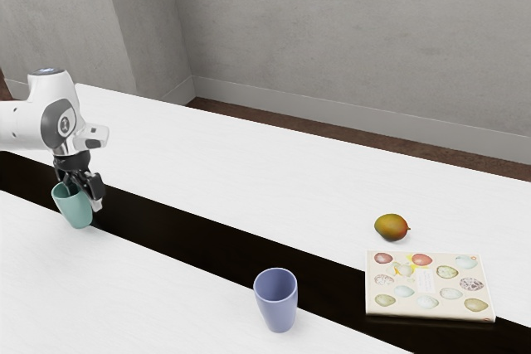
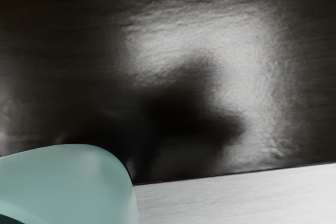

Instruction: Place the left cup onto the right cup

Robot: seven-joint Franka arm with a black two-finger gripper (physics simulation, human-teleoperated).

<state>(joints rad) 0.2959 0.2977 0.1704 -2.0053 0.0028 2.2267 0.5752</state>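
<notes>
Gripper (image 1: pixel 83 189) work comes first at the exterior view's far left: the black fingers are at the rim wall of the teal cup (image 1: pixel 72 207) but have not yet gripped it, one finger down its outer side and the other apparently inside the mouth. A grip on the rim would leave the cup's base free, which is what stacking needs. The cup stands mouth up under the hand. It sits over the near edge of the dark strip (image 1: pixel 191 234) that runs between the two white parts of the counter (image 1: pixel 249 163). It still rests on the surface.

In the wrist view the teal cup (image 2: pixel 63 184) bulks just beneath the hand. Past it is the dark strip (image 2: pixel 199 40), carrying a soft shadow, and beside it a band of white counter (image 2: pixel 241 203). A shadow spread out like that does not show that the cup is off the surface.

Further to the exterior view's right, well apart from the teal cup, the lavender-blue cup (image 1: pixel 275 298) stands upright and open-mouthed on the near white part. This is the target, and nothing sits on it yet.

Further right again, a mango (image 1: pixel 391 225) lies on the far white part. Near it, an egg-chart book (image 1: pixel 430 284) lies flat across the strip. Both are off the likely carrying path.

The task is at the grasping stage, with the lifting and placing not yet done.
</notes>
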